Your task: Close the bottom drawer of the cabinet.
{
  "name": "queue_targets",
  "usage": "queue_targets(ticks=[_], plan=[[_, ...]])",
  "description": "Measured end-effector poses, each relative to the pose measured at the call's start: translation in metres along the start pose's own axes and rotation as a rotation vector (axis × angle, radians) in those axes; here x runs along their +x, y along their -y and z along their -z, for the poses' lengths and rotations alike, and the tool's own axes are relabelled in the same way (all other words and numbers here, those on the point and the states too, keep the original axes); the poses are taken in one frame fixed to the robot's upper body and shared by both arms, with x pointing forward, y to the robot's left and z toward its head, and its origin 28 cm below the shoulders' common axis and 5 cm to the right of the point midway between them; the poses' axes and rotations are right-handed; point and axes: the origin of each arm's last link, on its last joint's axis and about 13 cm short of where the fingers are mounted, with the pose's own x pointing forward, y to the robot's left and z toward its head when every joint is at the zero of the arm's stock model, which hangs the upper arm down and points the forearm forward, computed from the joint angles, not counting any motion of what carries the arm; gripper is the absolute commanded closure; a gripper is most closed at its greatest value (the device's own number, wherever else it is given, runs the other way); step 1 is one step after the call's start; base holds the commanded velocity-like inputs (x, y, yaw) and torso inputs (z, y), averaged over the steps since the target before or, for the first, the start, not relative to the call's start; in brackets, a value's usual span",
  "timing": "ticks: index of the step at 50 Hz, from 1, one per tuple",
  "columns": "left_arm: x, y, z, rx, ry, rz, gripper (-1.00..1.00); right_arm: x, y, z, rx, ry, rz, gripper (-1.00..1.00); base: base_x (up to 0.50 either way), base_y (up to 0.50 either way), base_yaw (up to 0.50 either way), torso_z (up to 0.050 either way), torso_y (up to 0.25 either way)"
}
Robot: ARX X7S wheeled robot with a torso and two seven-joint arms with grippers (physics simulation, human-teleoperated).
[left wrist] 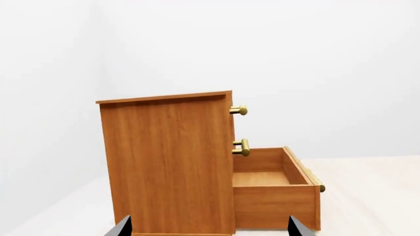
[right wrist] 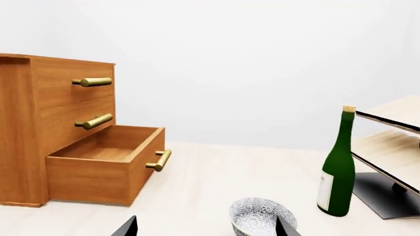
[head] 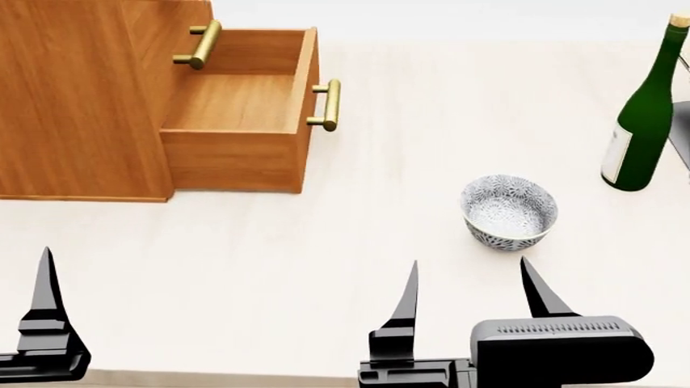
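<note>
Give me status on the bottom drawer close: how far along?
Nothing done yet: the bottom drawer stands pulled well out of the cabinet, its inside bare. Nothing in hand: left gripper and right gripper are both open, short of the drawer. Left to do: reach the drawer front and push it flush.

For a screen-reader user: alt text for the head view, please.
The cabinet stands with its bottom drawer pulled open and empty. Right of it are a patterned bowl and a green bottle; both grippers' fingers wait open below.
</note>
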Motion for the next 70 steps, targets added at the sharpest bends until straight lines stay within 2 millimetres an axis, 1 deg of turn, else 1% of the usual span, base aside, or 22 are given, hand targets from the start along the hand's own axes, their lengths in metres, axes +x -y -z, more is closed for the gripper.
queue_targets(ticks=[33, 52, 70], plan=[[0.0017, 0.0007, 0.0031, 0.018, -0.006, -0.002, -1.00, -0.0005, 0.0025, 0.0010, 0.023, 0.006, 0.004, -1.00, 0.00, 0.50, 0.00, 0.000, 0.000], [0.0020, 0.0021, 0.0066, 0.018, -0.016, 0.001, -1.00, 0.0003, 0.0039, -0.0004, 0.060, 0.000, 0.038, -1.00, 0.01, 0.00, 0.00, 0.000, 0.000], [0.0009, 0.0036, 0.0056, 0.013, -0.011, 0.005, -1.00, 0.0009, 0.0052, -0.0040, 0.069, -0.003, 0.019, -1.00, 0.49, 0.00, 0.00, 0.000, 0.000]])
